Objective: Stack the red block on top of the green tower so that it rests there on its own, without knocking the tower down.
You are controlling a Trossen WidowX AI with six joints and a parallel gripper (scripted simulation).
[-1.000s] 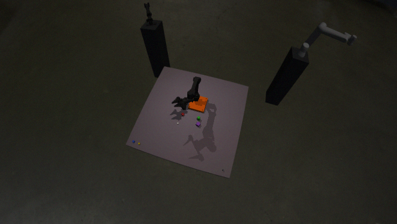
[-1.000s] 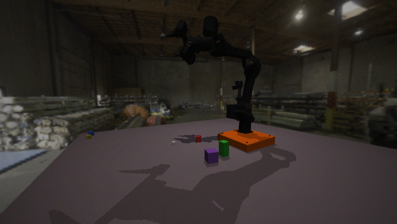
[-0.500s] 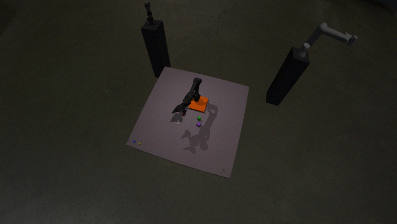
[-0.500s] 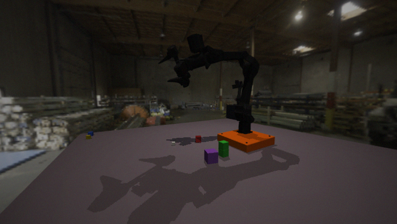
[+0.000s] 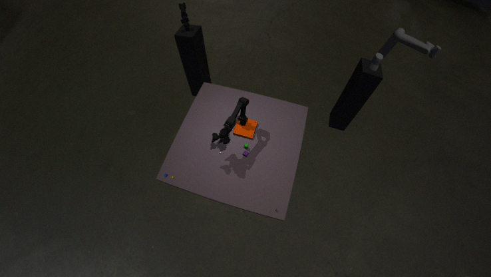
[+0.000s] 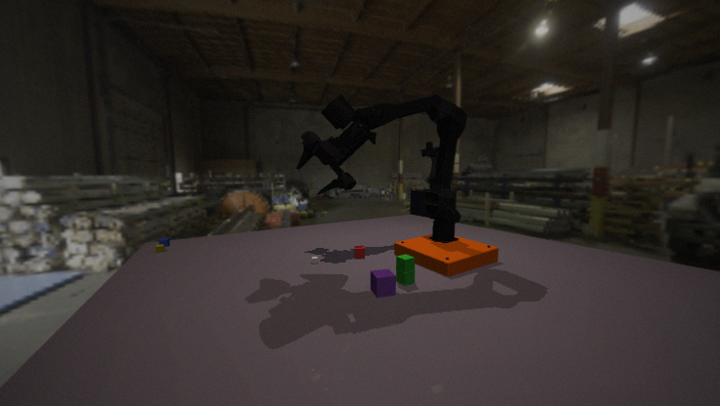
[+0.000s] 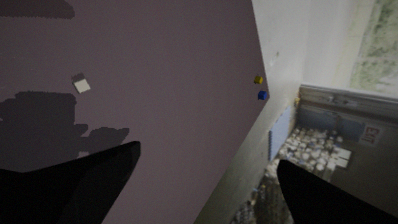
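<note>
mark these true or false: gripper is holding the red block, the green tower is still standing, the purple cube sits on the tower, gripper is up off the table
1. The black parallel-jaw gripper holds the small red block. False: it is open and empty; the block sits on the mauve table.
2. The two-block green tower stands upright. True.
3. The purple cube sits on top of the tower. False: it rests on the table beside it.
4. The gripper hangs in the air above the table. True.
</note>
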